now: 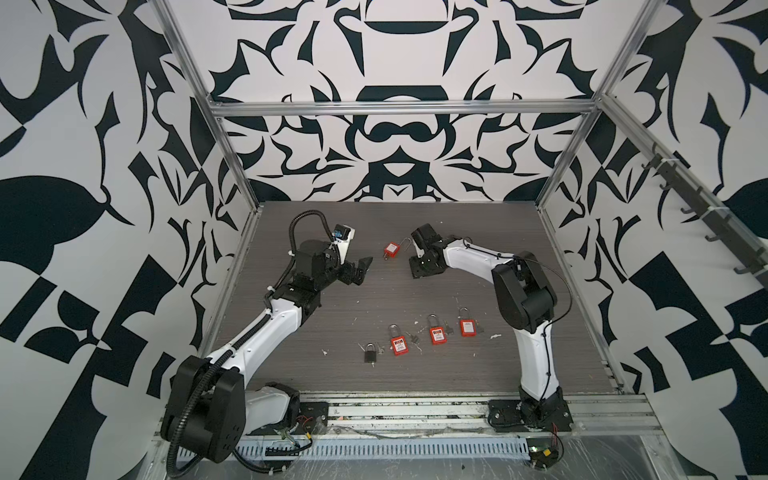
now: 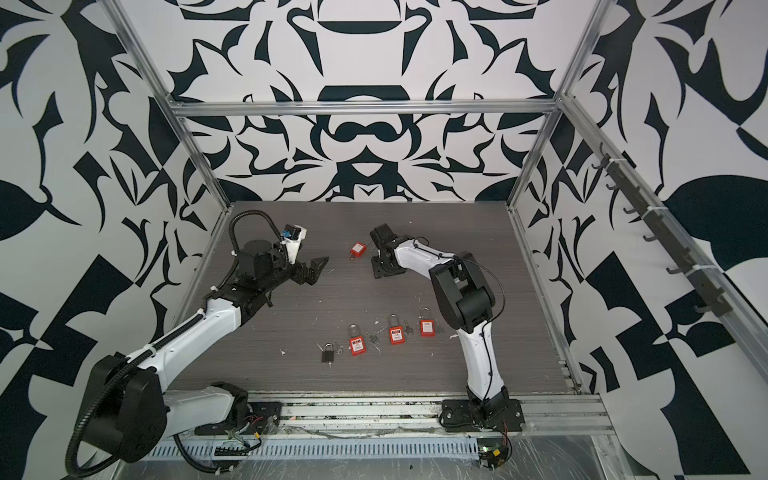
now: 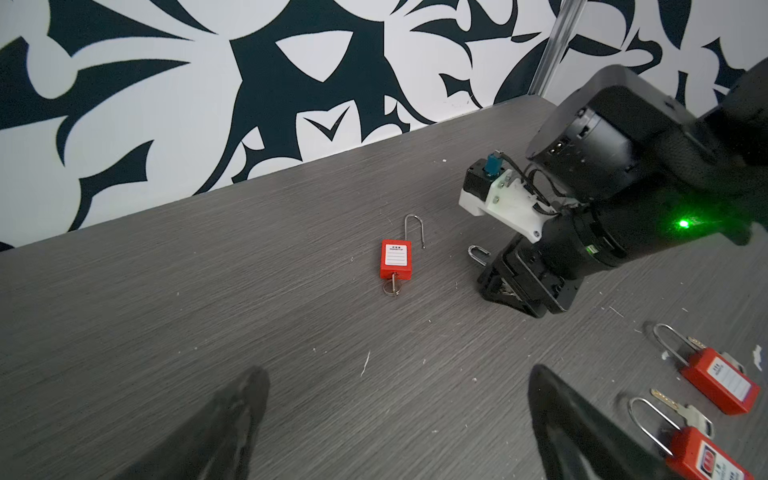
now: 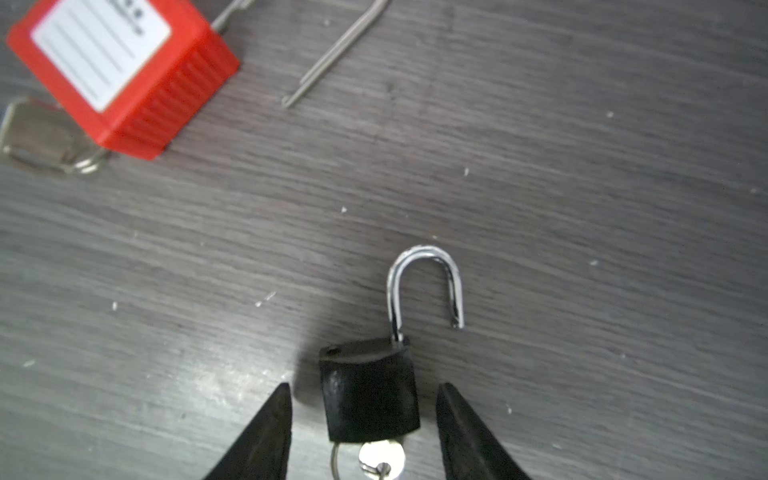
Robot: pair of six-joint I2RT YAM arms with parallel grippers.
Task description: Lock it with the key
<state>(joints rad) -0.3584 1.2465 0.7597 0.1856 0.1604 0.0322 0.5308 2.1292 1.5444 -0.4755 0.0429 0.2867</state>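
Left end effector [image 1: 364, 269], at the left of both top views, stands with jaws spread wide and nothing between its fingers [image 3: 232, 419]. To its right the red padlock [image 1: 391, 249] lies flat on the bench [image 1: 457, 374], label up. Its long axis is diagonal in both top views: the key end points toward the front left and the open shackle [image 4: 334, 53] toward the back right, free leg clear of the body. Just right of it the right end effector [image 4: 363, 395] points down at the bench and straddles the black padlock [image 4: 370, 395], which lies flat. A gap shows between the lock body and each finger [image 4: 270, 428], so the jaws are apart and grip nothing. The lock's long axis runs along the line of the fingers: its key [image 4: 382, 457], seated in the base, points back toward the wrist, and its unlatched shackle [image 4: 394, 291] points away. In both top views the end effector hides this lock. Near the front edge, well apart, a second black lock [image 1: 369, 355] begins a row continued rightward by three red locks [image 1: 436, 334], shackles toward the back wall.
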